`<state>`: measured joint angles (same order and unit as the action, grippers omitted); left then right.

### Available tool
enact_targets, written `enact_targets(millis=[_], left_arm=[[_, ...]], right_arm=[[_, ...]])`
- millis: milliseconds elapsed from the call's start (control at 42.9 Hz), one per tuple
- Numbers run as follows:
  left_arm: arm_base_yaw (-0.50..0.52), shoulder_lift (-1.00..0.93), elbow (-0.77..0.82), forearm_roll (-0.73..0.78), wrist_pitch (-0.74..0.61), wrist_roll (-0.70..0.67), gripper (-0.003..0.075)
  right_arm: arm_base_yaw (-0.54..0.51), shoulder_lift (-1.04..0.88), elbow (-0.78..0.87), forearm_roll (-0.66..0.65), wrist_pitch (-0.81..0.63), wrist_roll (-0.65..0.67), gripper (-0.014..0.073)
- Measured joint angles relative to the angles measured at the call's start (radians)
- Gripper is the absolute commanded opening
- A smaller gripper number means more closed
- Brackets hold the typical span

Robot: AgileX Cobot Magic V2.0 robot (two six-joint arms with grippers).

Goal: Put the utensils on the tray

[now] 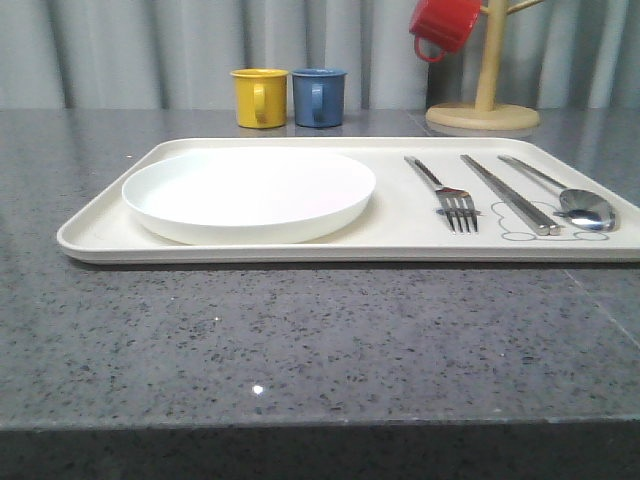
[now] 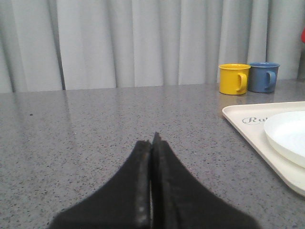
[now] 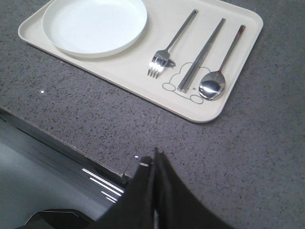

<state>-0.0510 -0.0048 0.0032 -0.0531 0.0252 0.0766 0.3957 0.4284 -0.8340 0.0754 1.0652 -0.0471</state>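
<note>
Partly cut off at the right edge of the front view, the tray (image 1: 400, 235) keeps its far right corner out of sight, and the rabbit drawing (image 1: 525, 222) on it lies half covered by the chopsticks (image 1: 508, 194). From the left wrist, the tray's lettering is cropped by the plate (image 1: 248, 193) and cannot be read in full. The red mug (image 1: 443, 24) on the wooden stand (image 1: 484, 95) is cut by the top edge.

Inside the tray, the plate sits bare on the side nearer the left gripper (image 2: 152, 143). Fork (image 1: 446, 195), chopsticks and spoon (image 1: 566, 196) lie side by side on the side ahead of the right gripper (image 3: 156, 160), apart from one another, with the fork nearest the plate and the spoon nearest the tray's end. The chopsticks lie together as a pair.

Both grippers have their fingers pressed together with nothing between them. The left one sits over bare table (image 2: 95, 133), with the tray off to its inner side. The right one hangs above the table's front edge, with the tray well ahead of it. Yellow mug (image 1: 259, 97) and blue mug (image 1: 319, 97) stand beyond the tray, just beside each other.
</note>
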Motion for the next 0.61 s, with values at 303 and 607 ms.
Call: enact_targets(millis=[303, 607], left_arm=[[0.000, 0.000, 0.000, 0.000, -0.002, 0.000, -0.0020], [0.000, 0.000, 0.000, 0.000, -0.002, 0.000, -0.0020]], right_arm=[[0.000, 0.000, 0.000, 0.000, 0.000, 0.000, -0.0118], [-0.042, -0.060, 0.066, -0.029, -0.071, 0.000, -0.0118]])
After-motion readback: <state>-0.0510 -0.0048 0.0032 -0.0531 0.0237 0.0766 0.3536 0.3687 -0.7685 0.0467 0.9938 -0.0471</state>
